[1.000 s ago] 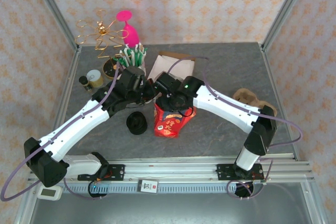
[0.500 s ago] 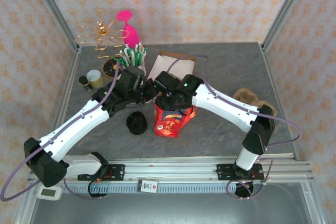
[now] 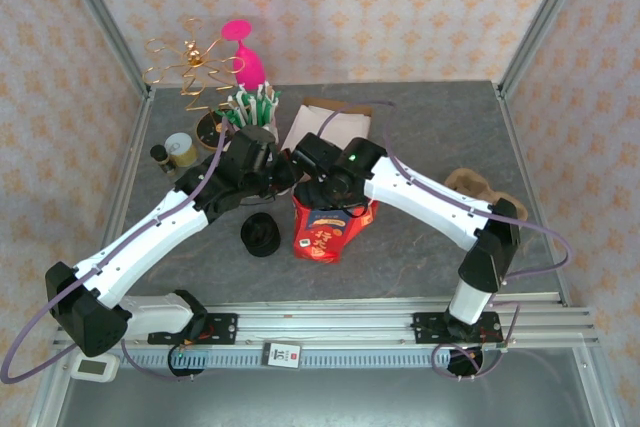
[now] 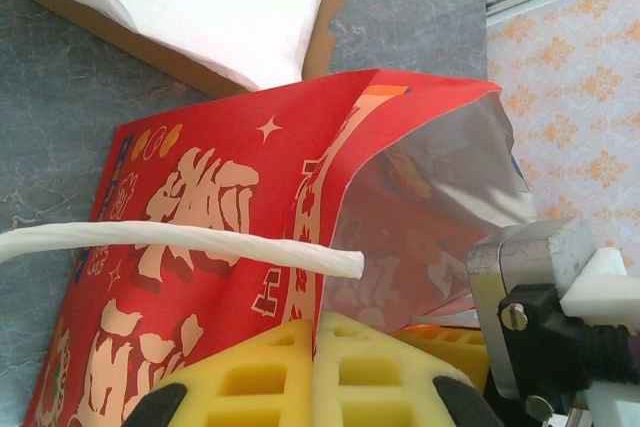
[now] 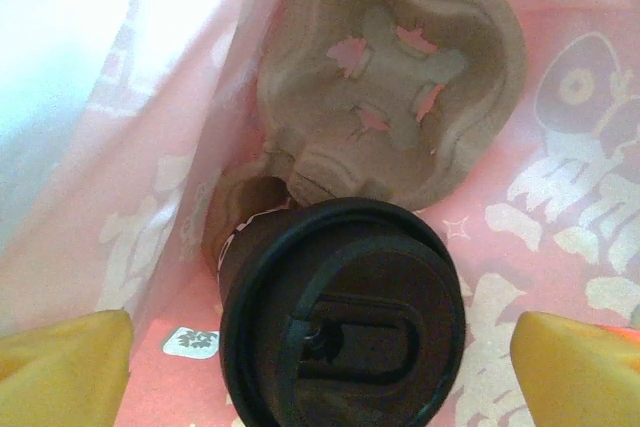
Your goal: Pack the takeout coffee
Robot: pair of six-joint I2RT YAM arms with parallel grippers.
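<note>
Counter (image 3: 440, 127): it is carrying the red bag (image 3: 322, 232) upright between my two arms. Nothing is bracing the bag's base, so a sideways knock from me is threatening to tip it.
Red bag: my left jaws are clamping its rim just beside the rope handle (image 4: 180, 239), holding the mouth apart. If that pinch is slipping, the wall is going to fold in onto my right wrist.
Carrier (image 5: 400, 77): it is lying at the bottom of the bag with one pocket empty. It is looking skewed to me, so I am judging the footing under the drink to be uneven.
Coffee cup (image 5: 340, 322): it is standing inside the bag, in the carrier's near pocket as far as I can tell, and seems to be leaning a little. A crooked withdrawal is risking a nudge that topples it and spills coffee.
Right jaws: they are standing wide inside the bag, pads (image 5: 60, 367) apart from the cup on both sides, gripping nothing. The danger is a pad catching the cup's top edge or the bag wall while rising.
</note>
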